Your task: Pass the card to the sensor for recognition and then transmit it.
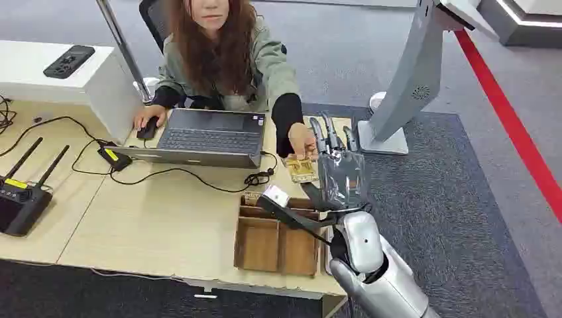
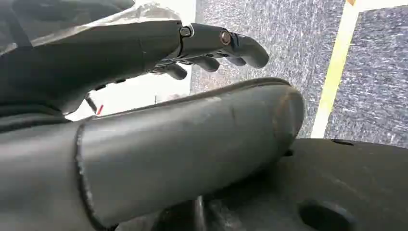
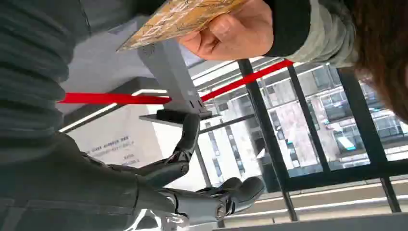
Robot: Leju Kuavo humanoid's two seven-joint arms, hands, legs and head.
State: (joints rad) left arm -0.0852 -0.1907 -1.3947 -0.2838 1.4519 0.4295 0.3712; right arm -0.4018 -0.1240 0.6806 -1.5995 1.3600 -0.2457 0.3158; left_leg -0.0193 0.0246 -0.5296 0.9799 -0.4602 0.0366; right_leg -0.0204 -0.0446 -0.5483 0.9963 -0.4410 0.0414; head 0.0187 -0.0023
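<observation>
1. Nearest the head camera is the right arm point(image 1: 378, 265), silver, coming up from below at the desk's front right corner.
2. Its right hand point(image 1: 338, 165) is raised above the desk's right edge, fingers point(image 1: 329, 136) spread and pointing away from the robot; it holds nothing, as the right wrist view also shows.
3. Just beside that hand is the card point(image 1: 301, 168), yellow-brown and patterned. The person's hand point(image 1: 303, 141) grips it, thumb on top (plain in the right wrist view). From above it hovers low over the desk; whether it touches the robot's fingers I cannot tell.
4. Below the raised hand sits a wooden tray point(image 1: 275, 242) with open compartments, near the desk's front edge.
5. The small white-topped black device point(image 1: 277, 197) above the tray's far rim is the right arm's wrist camera.
6. The person sits behind a laptop point(image 1: 202, 136), their other hand on a mouse point(image 1: 147, 128).
7. At the desk's point(image 1: 152, 218) left edge stands a black controller point(image 1: 23, 199) with two antennas.
8. A grey kiosk point(image 1: 411, 79) stands on the carpet beyond the desk's right end.
9. Left hand point(image 2: 207, 48): in its wrist view it hangs over grey carpet, fingers loosely curled, nothing in them.
</observation>
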